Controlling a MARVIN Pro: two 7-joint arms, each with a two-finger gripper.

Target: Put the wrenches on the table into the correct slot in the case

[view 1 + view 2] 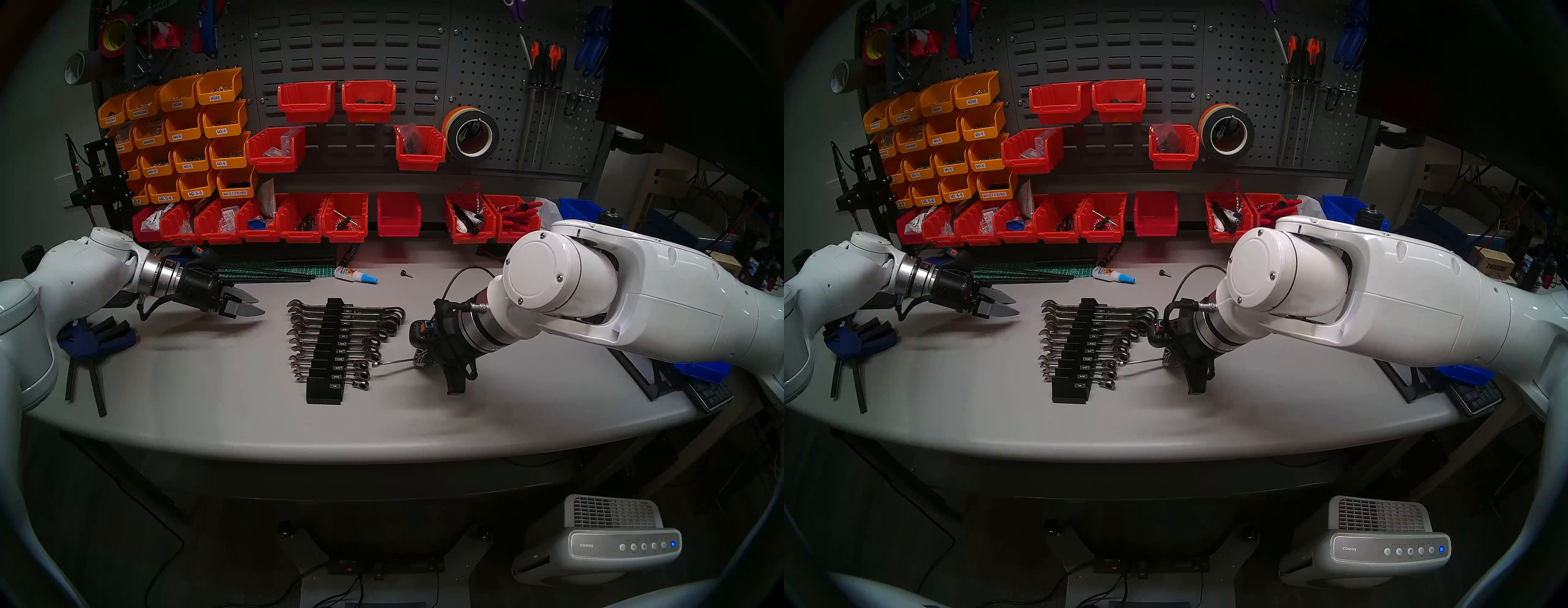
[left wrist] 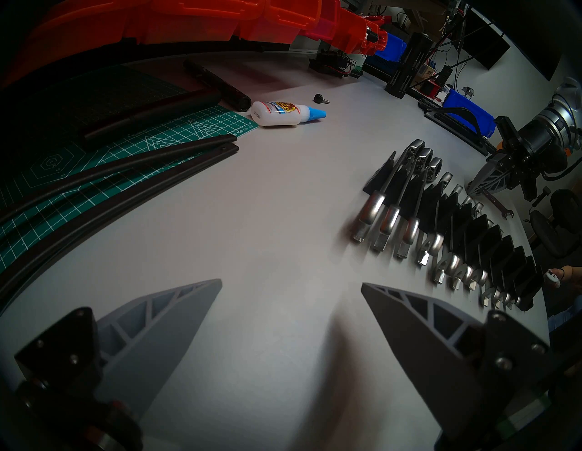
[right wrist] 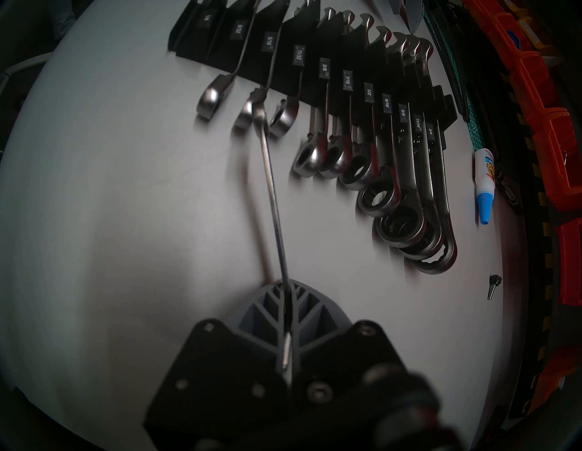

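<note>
The left gripper [image 1: 250, 305] hovers over the table [image 1: 203, 382] with its two grey fingers [image 2: 176, 315] spread apart and nothing between them. To its right lies the rack [image 1: 326, 352], a long black stepped strip running away from the robot, with chrome ratchet wrenches [image 1: 373, 327] set crosswise in its grooves, open jaws to the left and ring heads to the right. Right of the rack, the right gripper [image 3: 288, 302] is clamped on one end of the slim wrench [image 3: 272, 201]. The wrench's long axis runs roughly left to right, almost level, and its free end points left at the ring heads near the rack's near end, close to the 5/16 label [image 3: 270, 42]. Whether it touches them is unclear.
</note>
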